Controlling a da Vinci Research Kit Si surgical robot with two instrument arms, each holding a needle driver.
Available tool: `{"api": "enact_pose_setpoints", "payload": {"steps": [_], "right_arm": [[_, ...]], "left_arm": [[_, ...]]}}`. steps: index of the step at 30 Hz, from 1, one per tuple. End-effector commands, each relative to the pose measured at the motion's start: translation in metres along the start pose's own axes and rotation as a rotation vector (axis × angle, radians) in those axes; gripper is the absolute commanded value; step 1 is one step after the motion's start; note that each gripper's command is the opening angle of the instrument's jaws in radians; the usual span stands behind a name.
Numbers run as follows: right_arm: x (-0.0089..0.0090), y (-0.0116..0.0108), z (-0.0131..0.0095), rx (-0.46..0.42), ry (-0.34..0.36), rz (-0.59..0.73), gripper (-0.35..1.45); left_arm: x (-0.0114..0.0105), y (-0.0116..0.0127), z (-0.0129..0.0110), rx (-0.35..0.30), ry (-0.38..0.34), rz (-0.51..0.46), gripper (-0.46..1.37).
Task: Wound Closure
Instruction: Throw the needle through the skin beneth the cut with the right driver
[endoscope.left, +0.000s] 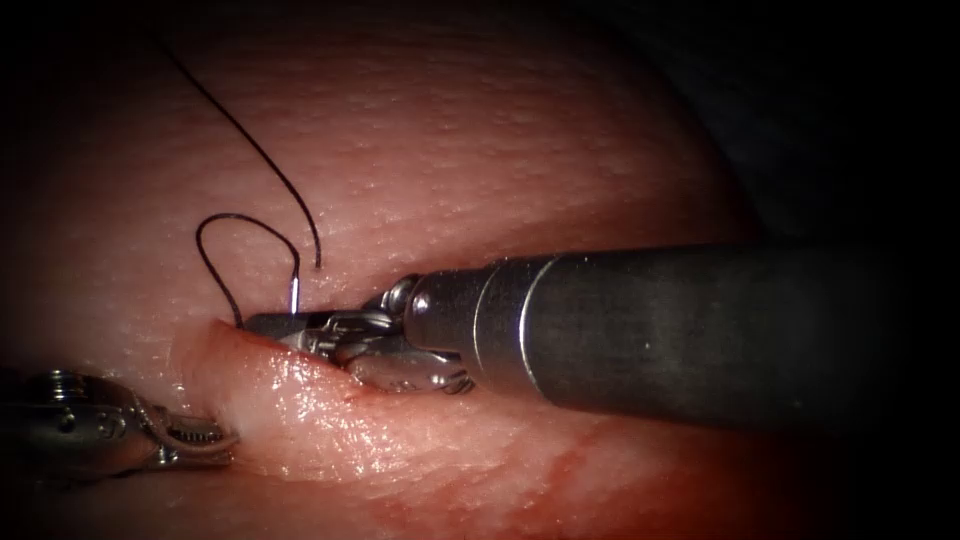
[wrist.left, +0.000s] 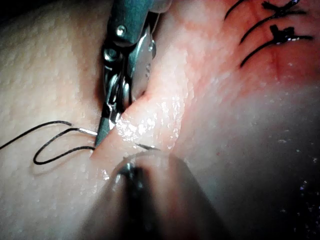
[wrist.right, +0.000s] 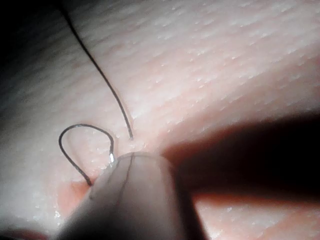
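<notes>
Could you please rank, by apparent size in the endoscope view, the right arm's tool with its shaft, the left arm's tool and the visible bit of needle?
1. Grey metal right tool, nearest.
2. Silvery left tool.
3. Thin shiny needle end.

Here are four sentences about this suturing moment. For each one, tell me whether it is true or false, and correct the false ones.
1. The right pincer is shut on the needle. True; only a short shiny end shows above it, so I cannot tell whether the rest is in the tissue.
2. The thread makes a loop from that needle end. True.
3. The left pincer holds the needle. False; it sits apart, at the cut's raised edge, and what it holds I cannot tell.
4. The tissue bears no stitches. False; the left wrist view shows dark stitches across the cut.
</notes>
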Motion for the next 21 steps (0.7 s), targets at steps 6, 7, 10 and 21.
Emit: {"api": "enact_pose_setpoints", "payload": {"steps": [6, 7, 10, 21], "right_arm": [[-0.0015, 0.0005, -0.0001, -0.024, -0.049, 0.018, -0.35], [-0.0016, 0.0006, 0.0000, -0.025, -0.051, 0.017, -0.35], [-0.0018, 0.0005, 0.0000, -0.024, -0.051, 0.017, -0.35], [-0.0005, 0.0002, -0.0002, -0.004, -0.041, 0.018, -0.35]], "left_arm": [[0.0000, 0.0000, 0.0000, -0.001, 0.000, 0.000, 0.03], [0.0000, 0.0000, 0.0000, -0.001, 0.000, 0.000, 0.03], [0.0000, 0.0000, 0.0000, -0.001, 0.000, 0.000, 0.03], [0.0000, 0.0000, -0.0001, -0.001, 0.000, 0.000, 0.04]]}}
